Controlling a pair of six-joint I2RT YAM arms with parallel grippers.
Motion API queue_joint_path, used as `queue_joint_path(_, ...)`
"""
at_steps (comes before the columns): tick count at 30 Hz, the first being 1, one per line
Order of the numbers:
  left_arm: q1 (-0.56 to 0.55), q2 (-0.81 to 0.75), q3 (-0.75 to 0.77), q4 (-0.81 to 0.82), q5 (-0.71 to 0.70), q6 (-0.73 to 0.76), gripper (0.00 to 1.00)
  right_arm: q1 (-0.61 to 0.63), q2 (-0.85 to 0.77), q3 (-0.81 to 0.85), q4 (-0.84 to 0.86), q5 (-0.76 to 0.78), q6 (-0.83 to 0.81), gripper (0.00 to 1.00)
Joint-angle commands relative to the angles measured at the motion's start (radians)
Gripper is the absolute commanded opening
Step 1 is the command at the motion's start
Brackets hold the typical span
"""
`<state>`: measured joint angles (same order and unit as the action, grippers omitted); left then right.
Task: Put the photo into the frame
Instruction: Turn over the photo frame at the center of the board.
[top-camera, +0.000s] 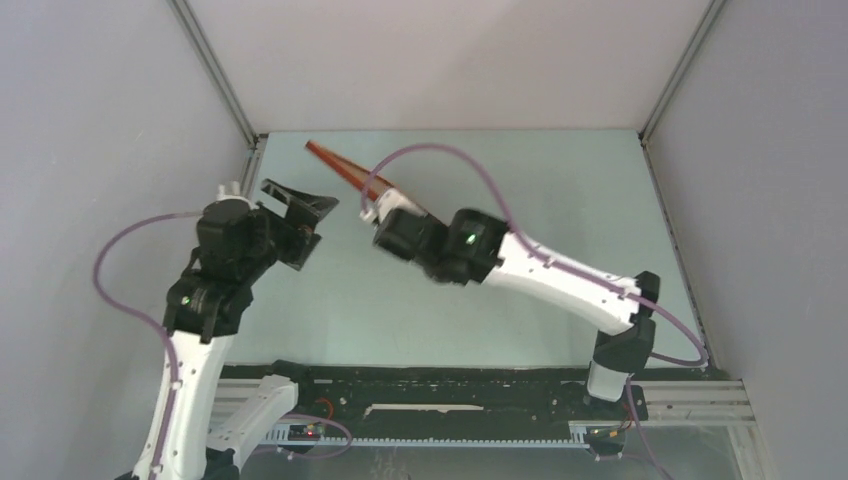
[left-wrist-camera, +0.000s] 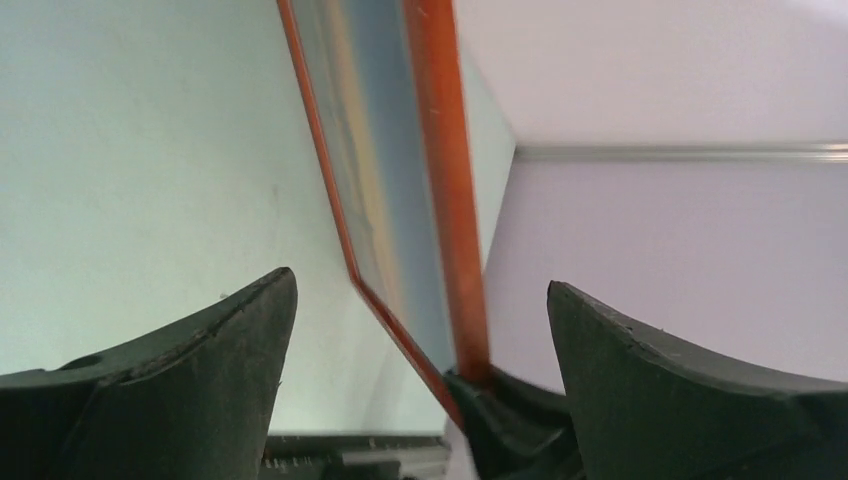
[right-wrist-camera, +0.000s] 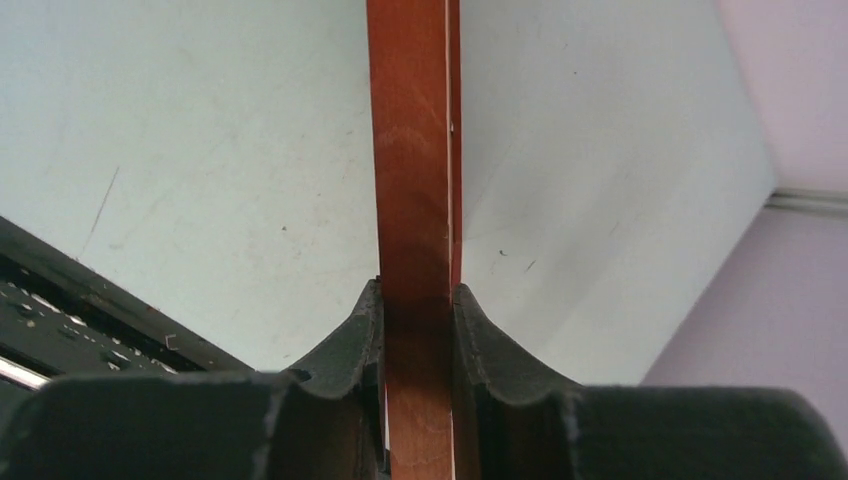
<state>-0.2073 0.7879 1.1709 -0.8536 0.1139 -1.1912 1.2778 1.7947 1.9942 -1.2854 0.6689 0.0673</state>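
Observation:
The frame (top-camera: 345, 170), with its thin orange-brown wooden rim, hangs tilted above the table, edge-on to the top camera. My right gripper (top-camera: 385, 207) is shut on its lower right end; in the right wrist view both pads press the rim (right-wrist-camera: 410, 150) at the gripper (right-wrist-camera: 417, 295). In the left wrist view the frame (left-wrist-camera: 445, 200) stands steeply ahead, and inside the rim the photo (left-wrist-camera: 385, 200) shows as blue and orange bands seen at a grazing angle. My left gripper (left-wrist-camera: 420, 290) is open, level with the frame's near corner without touching it. From above, the left gripper (top-camera: 312, 225) sits just left of the frame.
The pale green table (top-camera: 560, 200) is walled by grey panels with metal corner posts (top-camera: 215, 70). A black rail (top-camera: 450, 385) runs along the near edge, between the arm bases. The right arm's black finger (left-wrist-camera: 510, 410) shows at the frame's lower corner.

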Motion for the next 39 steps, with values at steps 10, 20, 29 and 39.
queue_joint_path(10,0.019,-0.151,0.146,-0.092,-0.407,0.295,1.00,-0.853,-0.255,-0.174,0.242,-0.786,0.124,0.00)
queue_joint_path(20,0.019,-0.155,0.062,-0.052,-0.310,0.293,1.00,-1.443,-0.503,-0.668,0.492,-1.170,0.239,0.00)
queue_joint_path(29,0.016,-0.137,-0.010,-0.005,-0.184,0.305,0.99,-1.863,-0.853,-1.173,0.625,-1.207,0.335,0.00)
queue_joint_path(39,0.013,-0.146,-0.051,0.004,-0.075,0.326,0.99,-1.922,-1.092,-1.322,0.511,-0.805,0.518,0.00)
